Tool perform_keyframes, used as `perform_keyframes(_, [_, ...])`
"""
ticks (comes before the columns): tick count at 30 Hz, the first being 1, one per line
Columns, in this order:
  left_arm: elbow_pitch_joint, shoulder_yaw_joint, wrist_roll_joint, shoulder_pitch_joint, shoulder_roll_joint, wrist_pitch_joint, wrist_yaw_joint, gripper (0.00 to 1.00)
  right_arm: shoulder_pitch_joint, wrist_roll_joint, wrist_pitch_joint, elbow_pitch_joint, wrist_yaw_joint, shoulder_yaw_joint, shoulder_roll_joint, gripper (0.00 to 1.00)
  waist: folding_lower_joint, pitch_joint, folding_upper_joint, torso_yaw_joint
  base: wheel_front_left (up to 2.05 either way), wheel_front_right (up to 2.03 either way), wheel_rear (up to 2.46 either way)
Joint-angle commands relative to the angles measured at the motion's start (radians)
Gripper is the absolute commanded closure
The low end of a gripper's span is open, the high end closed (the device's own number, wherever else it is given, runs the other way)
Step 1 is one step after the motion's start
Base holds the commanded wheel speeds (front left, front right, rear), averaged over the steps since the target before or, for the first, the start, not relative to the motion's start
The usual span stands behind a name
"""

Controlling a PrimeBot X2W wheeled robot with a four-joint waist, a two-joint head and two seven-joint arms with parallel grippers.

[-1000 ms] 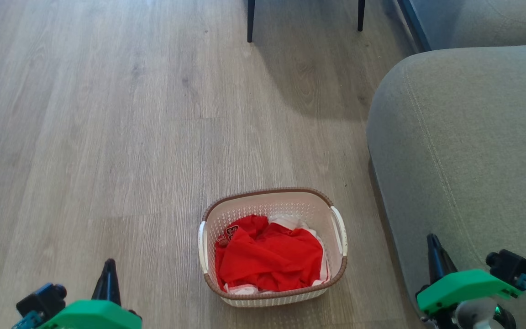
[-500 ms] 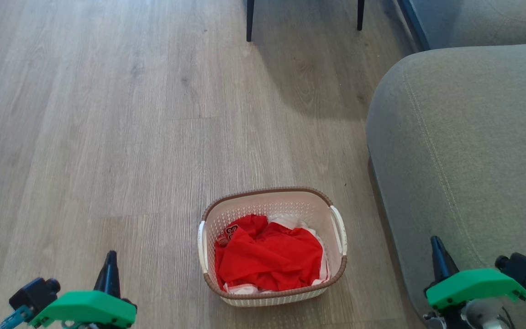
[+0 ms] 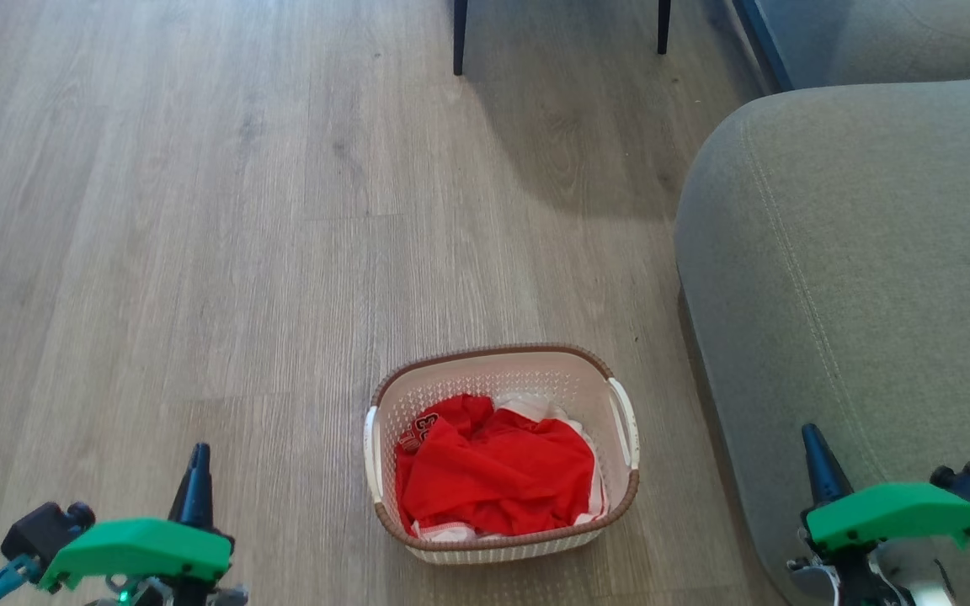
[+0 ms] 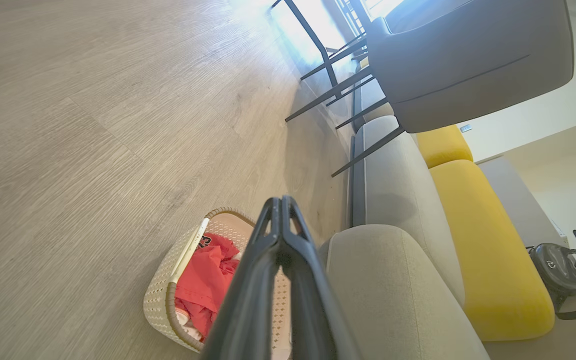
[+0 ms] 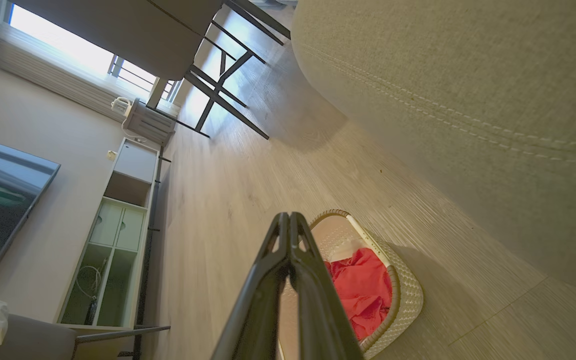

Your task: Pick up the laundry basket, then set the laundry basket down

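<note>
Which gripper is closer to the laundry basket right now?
Left, though only narrowly. The left gripper hangs left of the laundry basket, over the floor; the right gripper is right of it, over the sofa.

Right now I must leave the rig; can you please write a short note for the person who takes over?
Cream-white perforated plastic laundry basket with brown rim: on the pale wood floor beside the grey fabric sofa, red clothing inside.
Left pincer: shut, empty, to the left of the basket, apart from it.
Right pincer: shut, empty, to its right, near the sofa.
Done: basket picked up, set down and let go.
Left to do: nothing but drawing the arms back.
</note>
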Motion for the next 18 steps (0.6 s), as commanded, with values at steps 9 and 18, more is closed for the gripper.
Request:
perform_keyframes(9, [-0.022, 0.039, -0.116, -0.074, 0.000, 0.030, -0.021, 1.00, -0.061, 0.114, 0.030, -0.036, -0.002, -0.008, -0.022, 1.00, 0.0000, 0.001, 0.0000, -0.001, 0.00, 0.00, 0.00])
perform_keyframes(18, [-0.017, 0.054, -0.231, -0.097, 0.000, 0.059, -0.036, 1.00, -0.071, 0.224, 0.059, -0.038, -0.002, -0.025, -0.023, 1.00, 0.0000, 0.002, 0.0000, -0.002, 0.00, 0.00, 0.00])
